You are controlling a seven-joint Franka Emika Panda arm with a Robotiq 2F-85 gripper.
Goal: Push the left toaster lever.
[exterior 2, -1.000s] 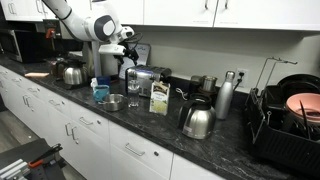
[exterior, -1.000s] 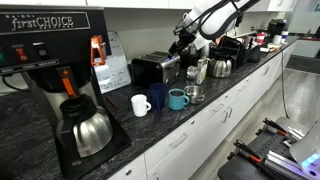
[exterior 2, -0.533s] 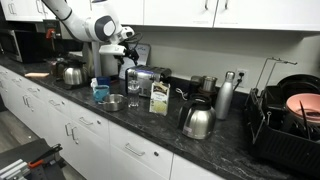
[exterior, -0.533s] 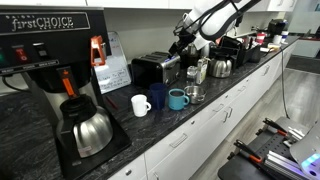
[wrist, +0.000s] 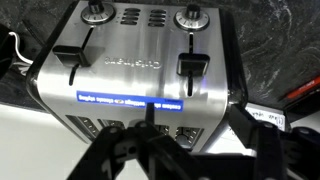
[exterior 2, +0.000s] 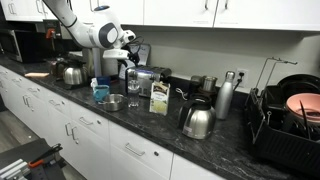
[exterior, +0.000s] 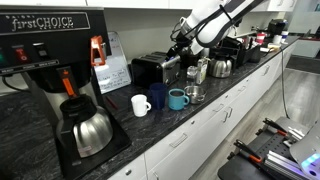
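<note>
The toaster [wrist: 135,70] has a black body and chrome panels and fills the wrist view. Its two black levers face me: the left lever [wrist: 72,55] and the right lever [wrist: 190,65], each under a knob. It also stands on the dark counter in both exterior views [exterior: 152,67] [exterior 2: 147,80]. My gripper [wrist: 185,150] hovers just above the toaster's near side with its dark fingers spread and nothing between them. In the exterior views it hangs above the toaster's end [exterior: 180,45] [exterior 2: 128,55] and touches neither lever.
A white mug [exterior: 141,104], a blue mug [exterior: 177,98] and a glass [exterior: 193,93] stand in front of the toaster. A tall coffee brewer [exterior: 55,60] with a steel carafe [exterior: 88,130] is nearby. A steel kettle [exterior 2: 197,121], a carton [exterior 2: 158,98] and a dish rack [exterior 2: 290,120] stand along the counter.
The arm has shifted a little toward the toaster. The toaster and the things on the counter have not moved.
</note>
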